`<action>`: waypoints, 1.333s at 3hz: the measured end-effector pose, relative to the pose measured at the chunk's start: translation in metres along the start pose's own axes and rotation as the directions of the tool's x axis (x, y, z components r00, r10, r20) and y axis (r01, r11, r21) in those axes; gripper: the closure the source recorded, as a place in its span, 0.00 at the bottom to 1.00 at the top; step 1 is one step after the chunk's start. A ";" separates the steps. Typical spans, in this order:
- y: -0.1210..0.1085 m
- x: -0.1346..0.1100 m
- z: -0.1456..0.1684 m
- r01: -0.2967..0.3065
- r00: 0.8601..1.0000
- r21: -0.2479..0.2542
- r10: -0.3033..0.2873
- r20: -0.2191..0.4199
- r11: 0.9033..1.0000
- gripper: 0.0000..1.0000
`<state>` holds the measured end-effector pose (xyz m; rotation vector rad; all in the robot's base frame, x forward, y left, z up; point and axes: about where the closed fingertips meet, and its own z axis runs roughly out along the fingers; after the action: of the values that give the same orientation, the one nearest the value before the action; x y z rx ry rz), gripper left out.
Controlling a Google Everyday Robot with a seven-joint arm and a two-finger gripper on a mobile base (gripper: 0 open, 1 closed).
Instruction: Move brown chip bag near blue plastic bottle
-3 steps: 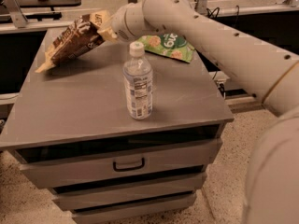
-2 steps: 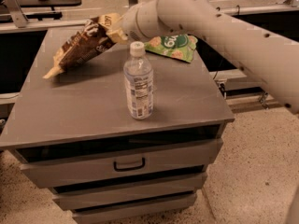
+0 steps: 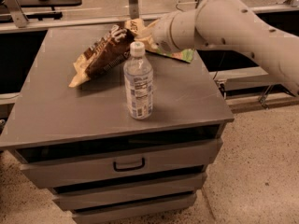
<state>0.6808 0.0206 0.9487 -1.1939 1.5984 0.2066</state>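
Your gripper [image 3: 136,30] was over the back part of the grey bench [image 3: 60,111], at the end of the pale arm [image 3: 233,24] that reached in from the right side. Its fingers were pinching the cream-tan upper end of the brown chip bag [image 3: 105,54]. The bag hung tilted, with its held end high and toward the right and its other end low and toward the left, close to the bench top. You could not tell if this low end was touching the surface. The blue plastic bottle [image 3: 138,83] stood upright near the middle of the bench, closer to the front edge than the bag, and its white cap was just beside the right part of the bag. A green snack bag [image 3: 177,55] lay flat on the bench behind the bottle, partly hidden by the wrist. Under the bench top there were drawers, and the upper one had a dark handle [image 3: 128,164].
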 end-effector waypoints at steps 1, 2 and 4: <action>-0.014 0.024 -0.033 -0.027 1.000 0.064 0.027 -0.001 0.998 1.00; -0.017 0.041 -0.058 -0.048 0.999 0.087 0.049 -0.006 0.995 1.00; -0.006 0.067 -0.075 -0.072 0.997 0.053 0.073 -0.015 0.996 1.00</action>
<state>0.6433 -0.0703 0.9279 -1.1011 1.6536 0.2003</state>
